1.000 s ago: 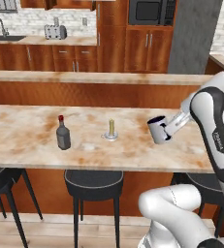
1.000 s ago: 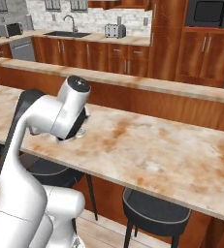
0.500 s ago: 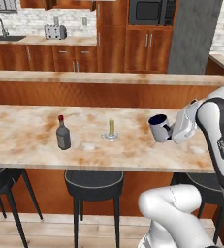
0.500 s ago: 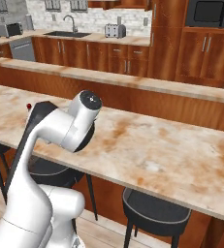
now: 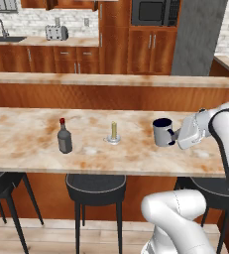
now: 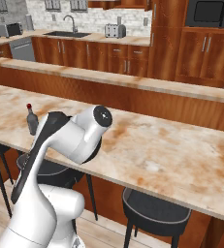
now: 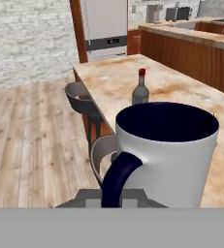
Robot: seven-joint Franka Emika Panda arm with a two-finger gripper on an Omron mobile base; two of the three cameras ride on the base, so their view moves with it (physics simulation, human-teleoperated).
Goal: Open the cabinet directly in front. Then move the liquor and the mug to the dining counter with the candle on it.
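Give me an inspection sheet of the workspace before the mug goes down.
Surface: dining counter, marbled slab with rust veins.
Job's things: liquor upright on the slab, candle beside it; mug upright, over the slab's right part.
Clutter: nothing seen.
Grippers: gripper shut on the mug's handle.
Cables: nothing seen.
Surroundings: black stools under the slab; toaster and sink on the far worktop.
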